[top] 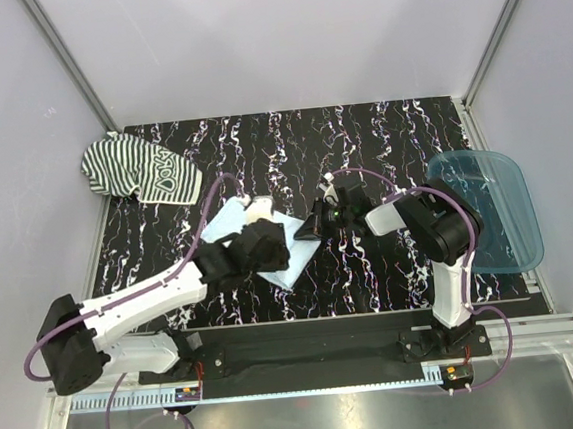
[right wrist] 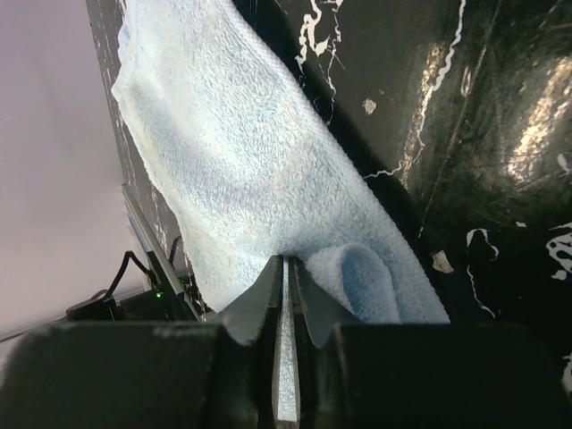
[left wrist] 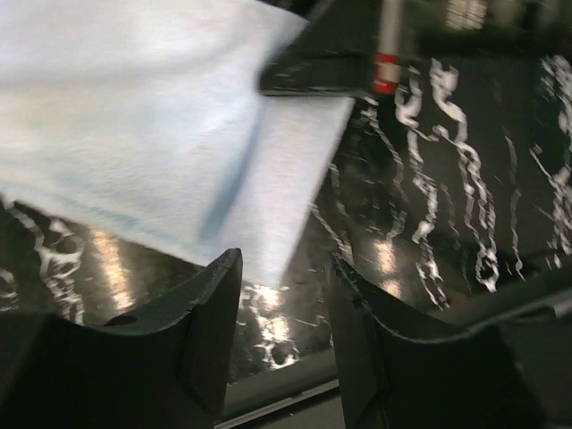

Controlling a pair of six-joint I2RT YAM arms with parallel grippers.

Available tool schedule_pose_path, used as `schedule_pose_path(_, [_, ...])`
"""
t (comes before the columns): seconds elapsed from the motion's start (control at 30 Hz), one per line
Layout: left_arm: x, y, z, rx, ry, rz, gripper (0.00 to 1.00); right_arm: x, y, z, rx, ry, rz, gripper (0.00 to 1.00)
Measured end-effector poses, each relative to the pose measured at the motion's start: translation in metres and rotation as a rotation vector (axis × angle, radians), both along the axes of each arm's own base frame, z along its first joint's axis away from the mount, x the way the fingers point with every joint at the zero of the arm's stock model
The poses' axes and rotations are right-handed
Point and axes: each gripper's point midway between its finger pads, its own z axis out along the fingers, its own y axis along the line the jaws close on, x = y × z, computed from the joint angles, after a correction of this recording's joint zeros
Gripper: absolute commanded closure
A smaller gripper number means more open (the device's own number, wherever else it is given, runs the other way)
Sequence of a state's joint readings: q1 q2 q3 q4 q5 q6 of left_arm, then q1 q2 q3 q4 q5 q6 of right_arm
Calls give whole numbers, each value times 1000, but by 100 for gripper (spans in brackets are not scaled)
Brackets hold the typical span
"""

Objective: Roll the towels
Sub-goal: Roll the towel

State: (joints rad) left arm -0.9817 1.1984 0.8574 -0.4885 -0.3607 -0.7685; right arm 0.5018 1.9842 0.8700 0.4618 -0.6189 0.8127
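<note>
The pale blue towel [top: 274,248] lies flat near the table's middle; it also shows in the left wrist view [left wrist: 152,134] and the right wrist view [right wrist: 241,170]. My right gripper [top: 306,231] is shut on its right edge, pinching the cloth between its fingers [right wrist: 288,277], with a small fold curled beside them. My left gripper [top: 264,247] hovers over the towel's near part, open and empty [left wrist: 284,277]. The striped towel [top: 140,171] lies crumpled at the far left corner of the table.
A translucent blue plastic tray [top: 497,206] sits at the table's right edge. The black marbled tabletop [top: 361,148] is walled by white panels behind and at both sides.
</note>
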Motion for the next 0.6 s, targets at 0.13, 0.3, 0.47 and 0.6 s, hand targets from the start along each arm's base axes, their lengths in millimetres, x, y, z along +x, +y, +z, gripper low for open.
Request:
schedule_pose_path(0.13, [-13, -33, -4, 28, -27, -141, 55, -1, -1, 0, -6, 3, 1, 89])
schedule_pose_path(0.3, [-17, -45, -43, 132, 12, -201, 52, -1, -1, -1, -11, 6, 0, 89])
schedule_pose_path(0.47, [-17, -42, -65, 199, 35, -212, 46, -2, -2, -1, -18, 9, 2, 90])
schedule_pose_path(0.6, [-13, -45, -68, 210, 18, -222, 46, -2, -2, -1, -21, 8, 3, 90])
